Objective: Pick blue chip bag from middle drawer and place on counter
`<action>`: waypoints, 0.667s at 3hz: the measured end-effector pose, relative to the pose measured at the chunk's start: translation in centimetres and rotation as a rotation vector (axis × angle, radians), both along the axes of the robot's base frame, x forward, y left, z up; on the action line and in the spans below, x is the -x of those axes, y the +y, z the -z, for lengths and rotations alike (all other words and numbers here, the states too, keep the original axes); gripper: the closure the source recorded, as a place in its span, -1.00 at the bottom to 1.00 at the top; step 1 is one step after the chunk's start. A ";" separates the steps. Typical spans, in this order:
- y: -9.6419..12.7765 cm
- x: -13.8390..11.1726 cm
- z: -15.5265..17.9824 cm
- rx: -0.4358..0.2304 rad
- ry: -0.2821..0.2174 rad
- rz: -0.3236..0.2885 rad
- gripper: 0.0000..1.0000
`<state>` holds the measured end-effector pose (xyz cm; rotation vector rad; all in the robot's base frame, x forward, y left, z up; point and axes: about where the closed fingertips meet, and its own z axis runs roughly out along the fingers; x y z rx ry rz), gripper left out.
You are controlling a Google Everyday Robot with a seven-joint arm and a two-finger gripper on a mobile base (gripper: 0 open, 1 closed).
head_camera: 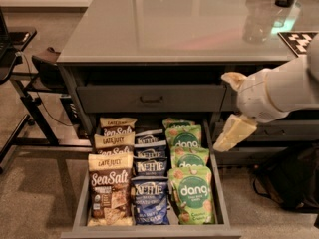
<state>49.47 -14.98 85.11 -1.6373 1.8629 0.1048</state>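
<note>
Three brown Sea Salt bags (110,190), four blue chip bags (149,203) and four green dang bags (192,194) fill the one open middle drawer (149,231). One gripper (231,105), fingers spread, hangs under the counter (174,24) front edge, near its right corner.
</note>
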 end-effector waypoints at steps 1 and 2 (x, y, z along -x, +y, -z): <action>1.2 -1.6 4.8 0.023 0.060 0.006 -1.00; 1.9 -3.3 9.7 0.046 0.133 0.010 -1.00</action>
